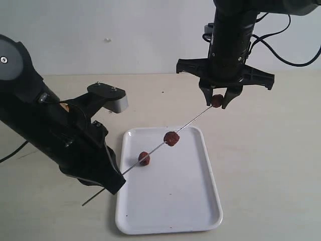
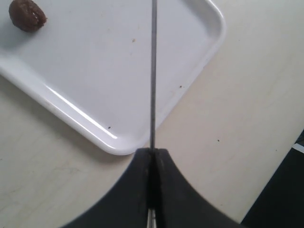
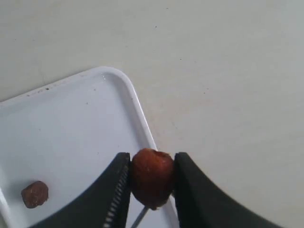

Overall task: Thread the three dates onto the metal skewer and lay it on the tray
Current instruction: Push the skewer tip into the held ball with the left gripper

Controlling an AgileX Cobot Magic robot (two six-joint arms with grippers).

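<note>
My left gripper (image 1: 118, 184) (image 2: 153, 152) is shut on the metal skewer (image 1: 193, 120) (image 2: 153, 71) near its lower end, and the rod slants up over the white tray (image 1: 200, 211) (image 2: 95, 123) (image 3: 109, 78). My right gripper (image 1: 216, 103) (image 3: 153, 160) is shut on one date (image 1: 216, 100) (image 3: 152, 176) at the skewer's upper tip; the rod (image 3: 140, 219) shows just under it. A second date (image 1: 171, 138) sits on the rod at mid-length. The third date (image 1: 144, 158) (image 2: 27, 14) (image 3: 34, 194) lies on the tray, off to the side of the rod in the left wrist view.
Pale tabletop (image 1: 271, 165) surrounds the tray on all sides. The bulky black left arm (image 1: 55, 130) stretches over the table's left part. Cables (image 1: 281, 50) hang behind the right arm at the back wall.
</note>
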